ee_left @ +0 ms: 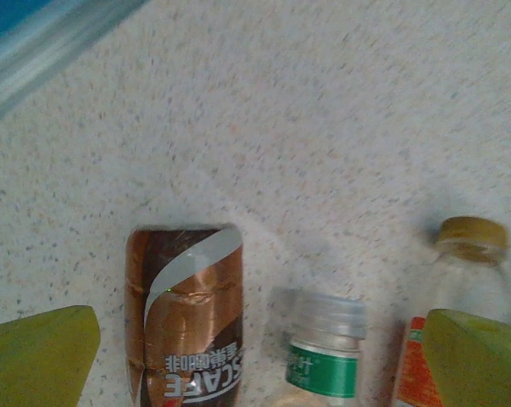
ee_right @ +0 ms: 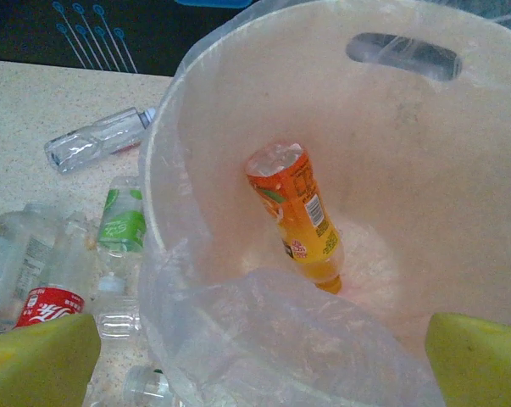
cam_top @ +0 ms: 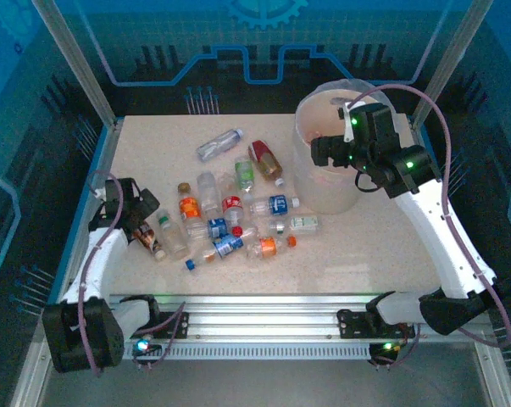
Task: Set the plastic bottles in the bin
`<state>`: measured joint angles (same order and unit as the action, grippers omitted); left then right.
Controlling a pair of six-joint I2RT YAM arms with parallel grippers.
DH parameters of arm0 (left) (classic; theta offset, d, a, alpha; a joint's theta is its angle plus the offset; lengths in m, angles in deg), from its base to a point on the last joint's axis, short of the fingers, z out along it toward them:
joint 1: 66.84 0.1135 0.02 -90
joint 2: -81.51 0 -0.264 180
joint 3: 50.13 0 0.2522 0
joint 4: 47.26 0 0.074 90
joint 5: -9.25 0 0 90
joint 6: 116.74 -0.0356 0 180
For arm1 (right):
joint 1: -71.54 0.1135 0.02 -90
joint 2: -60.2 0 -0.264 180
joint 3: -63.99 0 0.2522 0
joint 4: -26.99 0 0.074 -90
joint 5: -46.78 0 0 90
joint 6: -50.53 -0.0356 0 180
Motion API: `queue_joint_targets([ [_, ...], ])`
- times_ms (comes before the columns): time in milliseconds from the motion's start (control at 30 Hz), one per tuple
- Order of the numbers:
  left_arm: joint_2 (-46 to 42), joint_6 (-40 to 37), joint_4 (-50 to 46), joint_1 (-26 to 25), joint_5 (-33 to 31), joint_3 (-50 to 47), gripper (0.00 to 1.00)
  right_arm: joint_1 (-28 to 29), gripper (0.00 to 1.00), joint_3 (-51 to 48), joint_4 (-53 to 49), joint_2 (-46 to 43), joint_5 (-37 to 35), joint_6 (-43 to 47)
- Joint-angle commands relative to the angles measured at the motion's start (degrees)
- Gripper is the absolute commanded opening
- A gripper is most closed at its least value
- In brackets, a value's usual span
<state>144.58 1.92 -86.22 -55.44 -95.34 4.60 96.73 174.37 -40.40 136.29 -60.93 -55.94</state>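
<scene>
Several plastic bottles [cam_top: 230, 222] lie scattered on the speckled table, left of the bin [cam_top: 327, 191]. My left gripper [cam_top: 141, 224] hangs open low over the leftmost ones. In the left wrist view its yellow fingers [ee_left: 36, 356] straddle a brown coffee bottle [ee_left: 185, 314] and a green-labelled bottle [ee_left: 323, 349], holding nothing. A tan-capped bottle [ee_left: 469, 248] lies by the right finger. My right gripper [cam_top: 326, 153] is open over the bin's mouth. An orange bottle [ee_right: 296, 212] lies inside the bin [ee_right: 408, 153], below the empty right gripper [ee_right: 263, 360].
A clear bottle [cam_top: 219, 144] and a red-brown one [cam_top: 265, 159] lie toward the back of the table. A loose fold of the bag liner [ee_right: 306, 339] sags over the bin's near rim. Dark blue printed panels with metal posts [cam_top: 77, 59] surround the table.
</scene>
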Motion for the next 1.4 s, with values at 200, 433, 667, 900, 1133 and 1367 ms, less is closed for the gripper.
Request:
queue_joint_targets([
  [200,7.02,2.59,3.06,4.53,4.43,-2.14,0.99,0.65,1.00,-1.43,2.21,-0.13,-0.66,-1.63],
  [433,11.46,4.68,7.32,7.33,8.10,-3.87,0.92,0.81,1.00,-1.52,2.78,0.46,0.20,-1.67],
  [667,14.41,6.61,10.33,10.30,11.13,-4.14,0.73,1.10,1.00,-1.61,2.80,0.37,0.40,-1.86],
  [900,15.74,8.06,11.74,11.86,13.11,-4.23,0.45,1.28,1.00,-2.00,3.09,0.59,1.12,-1.81],
  [1133,9.82,6.24,6.97,11.89,12.07,-2.11,0.33,1.68,1.00,-2.79,3.35,0.68,4.04,-1.48],
  [1367,0.23,3.83,1.15,11.89,11.81,1.33,0.32,2.11,1.00,-3.56,3.98,0.46,5.23,-1.20],
])
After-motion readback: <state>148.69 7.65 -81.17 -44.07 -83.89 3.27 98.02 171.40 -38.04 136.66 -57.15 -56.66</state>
